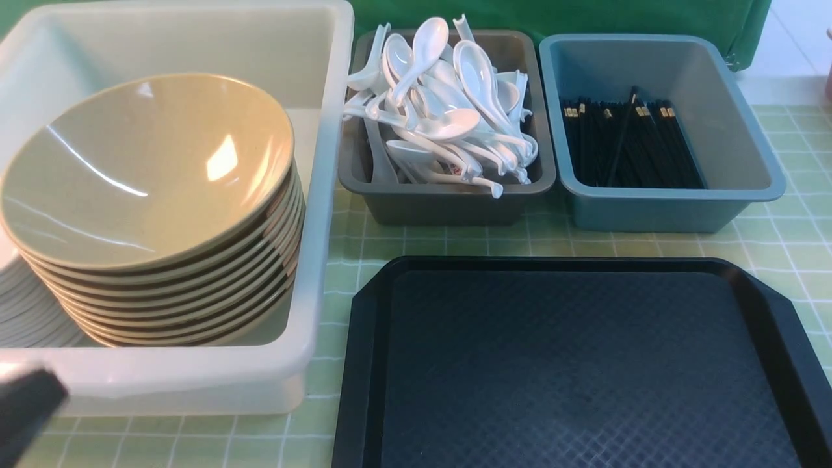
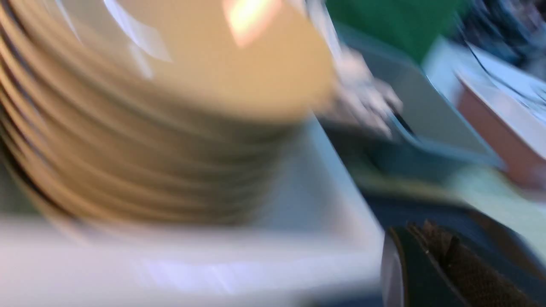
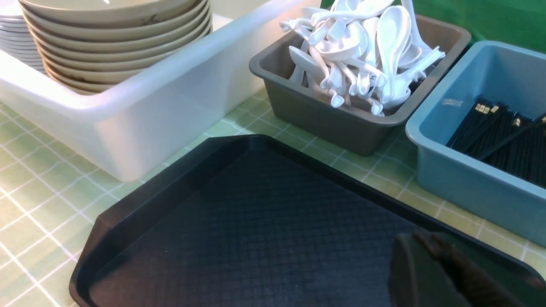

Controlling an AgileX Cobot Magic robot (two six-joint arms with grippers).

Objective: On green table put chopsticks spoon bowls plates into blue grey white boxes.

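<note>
The sorting looks finished: the black tray (image 1: 585, 364) lies bare on the green checked desk (image 1: 455, 247), with nothing left on it to pick up.

At the left, the white box (image 1: 318, 195) holds a stack of tan bowls (image 1: 149, 175), nested and leaning so their mouths tip toward the camera, with white plates (image 1: 26, 312) stacked behind them at the far left. The left pincer (image 2: 443, 264) hangs just beside this box's near wall, closed and holding nothing; its view is badly blurred.

In the middle, the grey box (image 1: 448, 201) carries a heap of white spoons (image 1: 448, 104), handles pointing every way.

At the right, the blue box (image 1: 663, 208) holds black chopsticks (image 1: 630, 143), long axes running front to back, gold-banded ends away from the robot; one lies askew on top.

The right pincer (image 3: 439, 268) hovers over the tray's near corner, closed and empty.

The next move probably calls for the right pincer opening.
</note>
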